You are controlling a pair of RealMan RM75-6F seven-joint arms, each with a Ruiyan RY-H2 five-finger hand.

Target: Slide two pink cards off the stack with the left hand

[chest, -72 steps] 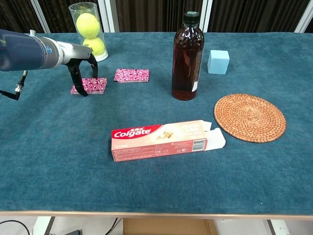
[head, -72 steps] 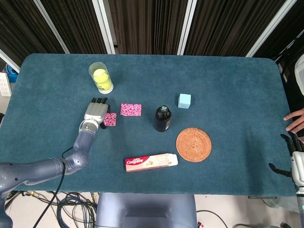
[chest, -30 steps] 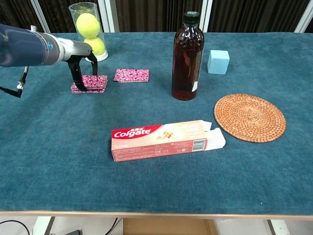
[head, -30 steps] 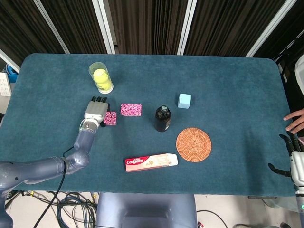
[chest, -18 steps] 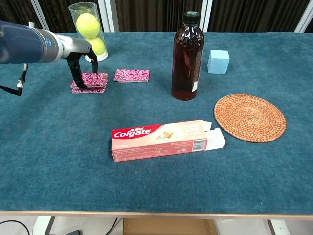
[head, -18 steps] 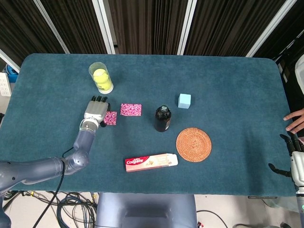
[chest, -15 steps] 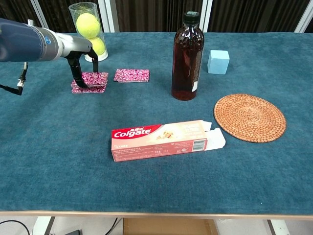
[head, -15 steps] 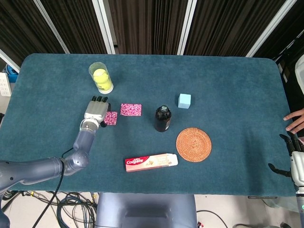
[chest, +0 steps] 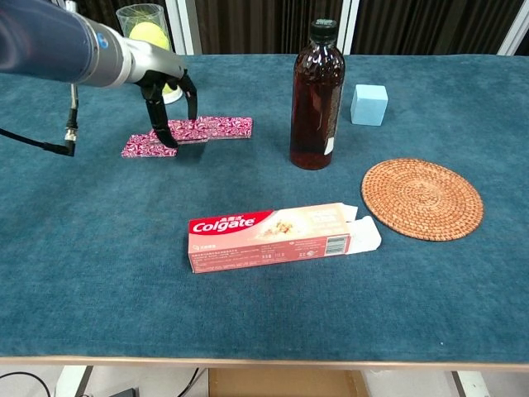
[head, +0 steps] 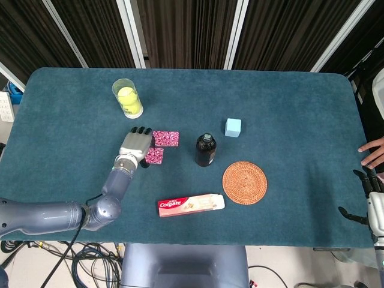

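Note:
The pink card stack (chest: 147,146) lies left of centre; in the head view my left hand (head: 137,144) hides it. The fingertips of my left hand (chest: 165,93) hold one pink card (chest: 190,130) that has come off the stack to its right. It shows beside the hand in the head view as the pink card (head: 155,156). Another single pink card (head: 166,138) lies flat just beyond it, seen as the far pink card (chest: 230,126). My right hand (head: 373,207) hangs at the table's front right edge, fingers apart, holding nothing.
A clear tube of tennis balls (chest: 149,41) stands behind the cards. A brown bottle (chest: 316,95) stands right of them, with a blue cube (chest: 369,104) and a woven coaster (chest: 422,198) further right. A Colgate box (chest: 273,236) lies near the front. A person's hand (head: 373,153) rests at the right edge.
My left hand has moved right from the stack, taking one pink card along, next to the single card. The stack stays in place. The right hand has not moved.

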